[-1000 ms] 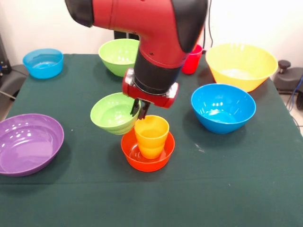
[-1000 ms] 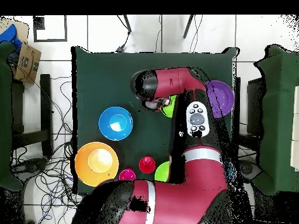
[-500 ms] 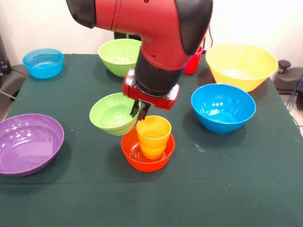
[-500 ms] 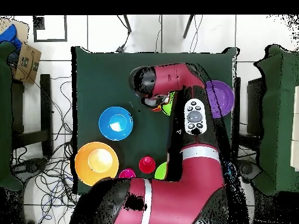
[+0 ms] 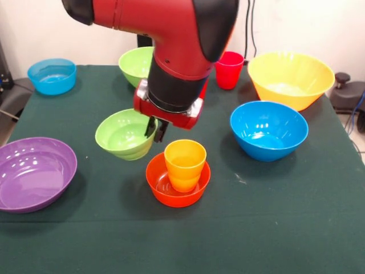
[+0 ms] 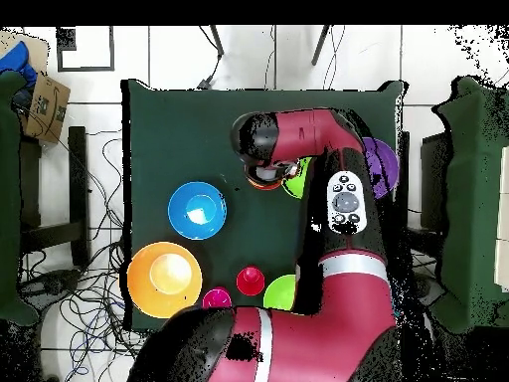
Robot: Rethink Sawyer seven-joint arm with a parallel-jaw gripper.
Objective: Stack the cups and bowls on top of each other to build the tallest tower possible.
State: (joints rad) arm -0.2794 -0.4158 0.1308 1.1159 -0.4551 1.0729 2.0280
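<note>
My gripper (image 5: 155, 129) is shut on the right rim of a small green bowl (image 5: 121, 136) and holds it off the table, to the left of the tower. The tower is a yellow-orange cup (image 5: 184, 164) standing upright in a small orange bowl (image 5: 171, 191). The green bowl's edge is close to the orange bowl's left rim. A red cup (image 5: 229, 69) stands at the back. The pink cup (image 6: 217, 297) shows also in the overhead view. There the arm covers most of the held green bowl (image 6: 296, 180) and the orange bowl (image 6: 266, 178).
A blue bowl (image 5: 268, 129) and a large yellow bowl (image 5: 291, 77) stand to the right. A second green bowl (image 5: 136, 64) is behind the arm, a small blue bowl (image 5: 52, 75) is at the back left, and a wide purple bowl (image 5: 34, 171) is at the left edge.
My gripper has carried the small green bowl to the left in the front view, away from the yellow-orange cup. The cup and the orange bowl have not moved.
</note>
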